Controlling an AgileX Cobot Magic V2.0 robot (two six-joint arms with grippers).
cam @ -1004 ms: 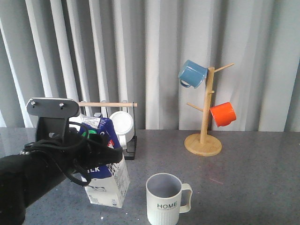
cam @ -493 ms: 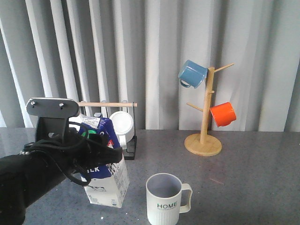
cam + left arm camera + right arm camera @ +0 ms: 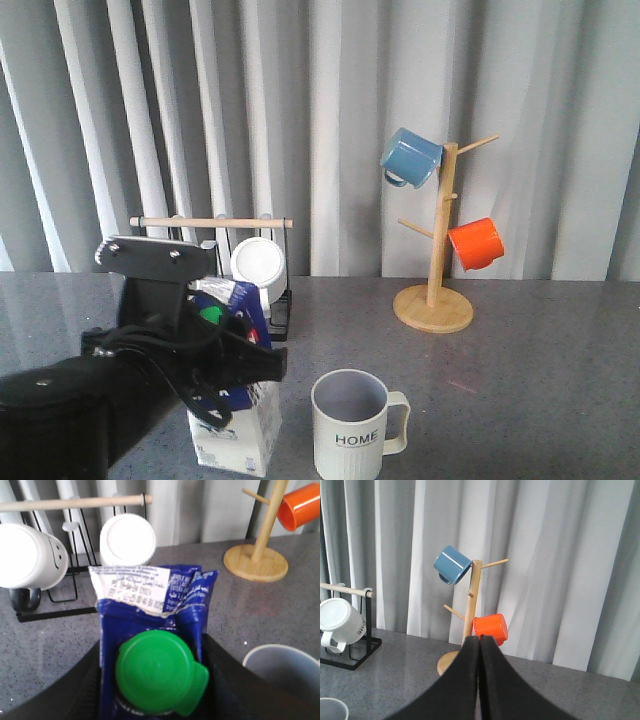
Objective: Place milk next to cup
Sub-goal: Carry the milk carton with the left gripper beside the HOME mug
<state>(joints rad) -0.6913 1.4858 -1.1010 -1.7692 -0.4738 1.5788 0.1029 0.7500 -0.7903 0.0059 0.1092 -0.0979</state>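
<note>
**A:** One big change since a second ago: the left claw [image 3: 232, 368] has carried the milk [image 3: 238, 440] slightly closer to the cup and lower in the front view. Its base looks about level with the cup's bottom now, though I can't tell if it's actually touching the table [image 3: 540, 380].

**B:** Is the claw gripping it, then?

**A:** Yeah, clamped on the blue upper part, green cap [image 3: 159, 672] poking out right between the fingers in the left wrist view. The cup [image 3: 354, 424] with HOME on it stands just to the right, a narrow gap between them.

**B:** So basically done?

**A:** Looks close; I'd guess only setting down and letting go remain. Right claw [image 3: 480, 645] is pressed closed on nothing. Further back, the black rack [image 3: 280, 310] with white mugs and the wooden mug tree [image 3: 436, 290] haven't budged.
</note>
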